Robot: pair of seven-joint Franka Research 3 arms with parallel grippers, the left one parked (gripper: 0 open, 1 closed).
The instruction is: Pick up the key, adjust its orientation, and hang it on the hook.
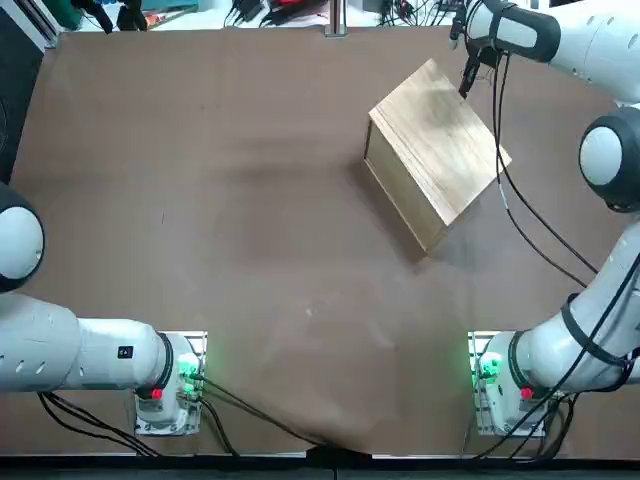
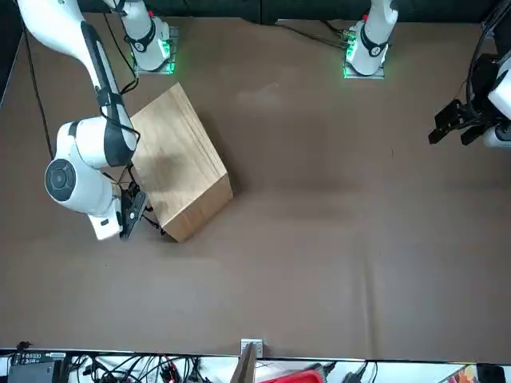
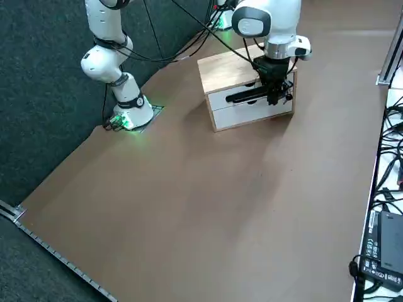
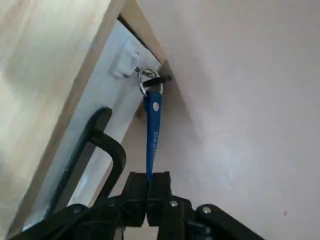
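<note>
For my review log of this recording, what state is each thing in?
Key: pinched at its blue end; its ring is around the hook's dark tip
Right gripper: shut on the key, in front of the box
Wooden box: standing on the table, drawers closed
Hook: mounted on the box's drawer side

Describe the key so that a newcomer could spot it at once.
Find the wooden box, then its white drawer front bearing a black handle. Near that front's corner, a metal ring meets the key, whose other end the right gripper pinches. It alone there is slim and blue.
</note>
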